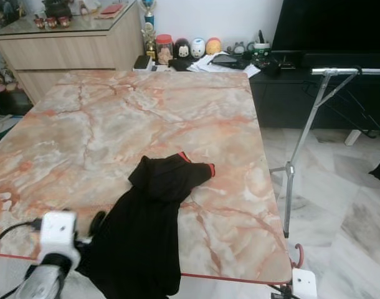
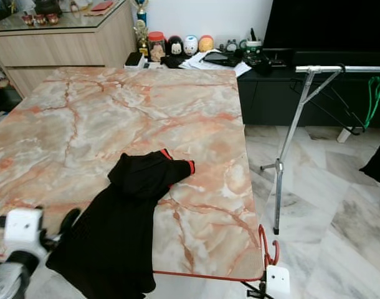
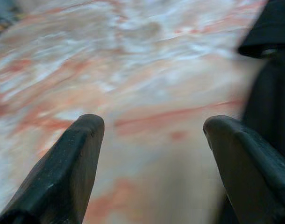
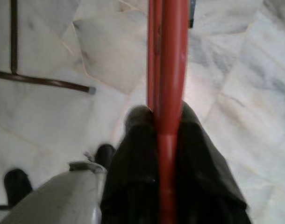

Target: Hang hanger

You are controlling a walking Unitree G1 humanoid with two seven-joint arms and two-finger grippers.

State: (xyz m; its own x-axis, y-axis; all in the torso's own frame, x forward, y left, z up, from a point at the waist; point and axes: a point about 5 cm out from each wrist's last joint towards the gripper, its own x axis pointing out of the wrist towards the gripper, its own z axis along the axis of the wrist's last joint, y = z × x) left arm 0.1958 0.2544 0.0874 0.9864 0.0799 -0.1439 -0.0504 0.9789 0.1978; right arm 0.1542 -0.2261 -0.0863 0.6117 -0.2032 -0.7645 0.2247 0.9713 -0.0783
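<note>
- Right gripper (image 4: 167, 135) sits low off the near right corner of the worktop (image 1: 146, 118), jaws clamped on a red hanger (image 4: 168, 60). The wrist view shows both black fingers (image 4: 198, 154) pinching its thin red bar between them.
- Hanger looks like slim red plastic or coated wire. Its hook (image 2: 269, 249) curls up just past the worktop's corner in the eye views. Rest of its shape is hidden, so I can't tell which part is gripped.
- My read: it's held out over the floor, clear of the worktop edge, so it can swing toward the rack without catching.
- Drying rack (image 1: 314, 124) stands to the right on the marble floor (image 1: 339, 187), well apart from the hanger, with a silver top rail (image 1: 349, 71) and angled legs. That rail is the likely target, and the hook isn't on it yet.
- Left gripper (image 3: 152, 154) hovers just over the worktop's near left edge with jaws wide and nothing between them. It isn't needed for the hang.
- Black garment (image 1: 149, 230) lies crumpled on the worktop beside the left gripper and droops over the near edge. It has red trim at the cuff and isn't on the hanger.
</note>
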